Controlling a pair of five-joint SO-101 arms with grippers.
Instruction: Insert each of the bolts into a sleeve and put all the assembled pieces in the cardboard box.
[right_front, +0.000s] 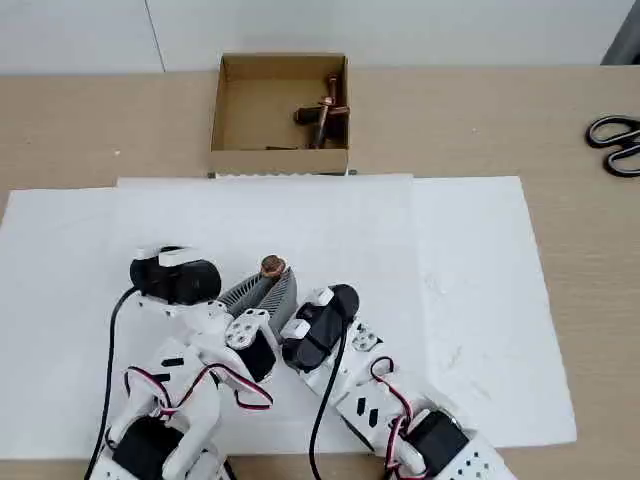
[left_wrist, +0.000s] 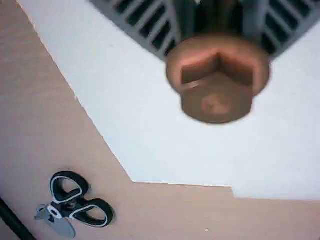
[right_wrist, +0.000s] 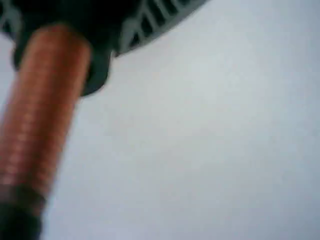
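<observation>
While it hangs over the white paper's (right_front: 470, 300) middle, the left gripper (right_front: 266, 292) is clamped on a copper bolt (right_front: 272, 266), head facing up. The right gripper (right_wrist: 80, 20) sits right beside it at the bolt's threaded shank, and I cannot tell its grip. At 12 o'clock, the cardboard box (right_front: 230, 100) holds assembled pieces (right_front: 322, 112). Scissors (right_front: 615, 145) lie at 2 o'clock.

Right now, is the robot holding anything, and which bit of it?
Yes. The left gripper pinches a bolt just behind its head. The right gripper sits around the bolt's thread, but whether it grips cannot be told.
</observation>
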